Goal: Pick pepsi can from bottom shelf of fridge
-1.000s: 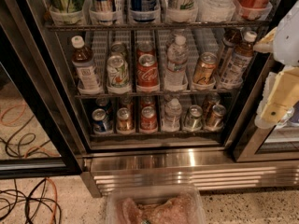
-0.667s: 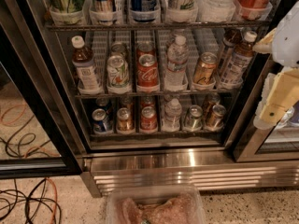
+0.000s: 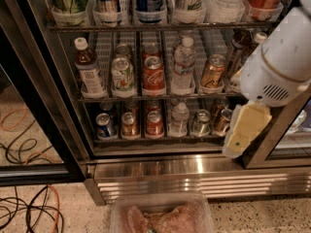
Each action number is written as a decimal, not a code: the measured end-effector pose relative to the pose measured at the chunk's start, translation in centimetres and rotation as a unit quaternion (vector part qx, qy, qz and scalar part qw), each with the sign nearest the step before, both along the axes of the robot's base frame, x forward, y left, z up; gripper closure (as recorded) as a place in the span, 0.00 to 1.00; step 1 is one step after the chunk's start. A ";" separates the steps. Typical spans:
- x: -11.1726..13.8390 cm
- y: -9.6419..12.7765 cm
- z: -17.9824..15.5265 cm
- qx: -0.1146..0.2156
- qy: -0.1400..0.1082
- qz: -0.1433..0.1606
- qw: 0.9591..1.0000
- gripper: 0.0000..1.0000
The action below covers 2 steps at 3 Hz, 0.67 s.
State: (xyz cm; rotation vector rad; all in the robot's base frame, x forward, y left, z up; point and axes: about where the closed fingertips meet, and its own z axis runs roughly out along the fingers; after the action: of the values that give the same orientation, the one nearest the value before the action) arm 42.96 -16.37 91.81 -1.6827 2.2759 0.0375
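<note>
step: approach | claw (image 3: 245, 130) at right door frame, grip open | next: swing left and low to pepsi can (image 3: 104, 125), shelf (image 3: 160, 140) left end

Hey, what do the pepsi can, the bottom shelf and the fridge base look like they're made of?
Pepsi can: likely aluminium, glossy blue print, silvery top. Bottom shelf: thin grey metal wire. Fridge base: apparently stainless steel, mirror-bright slats. The gripper hangs right of the shelf.
</note>
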 end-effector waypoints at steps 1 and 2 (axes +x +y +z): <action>-0.9 2.3 -3.1 0.018 0.033 0.002 0.999 0.00; -0.9 2.3 -3.1 0.018 0.033 0.002 0.999 0.00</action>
State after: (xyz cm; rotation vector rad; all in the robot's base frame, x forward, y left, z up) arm 42.02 -14.09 88.68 -1.6930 2.3053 0.1357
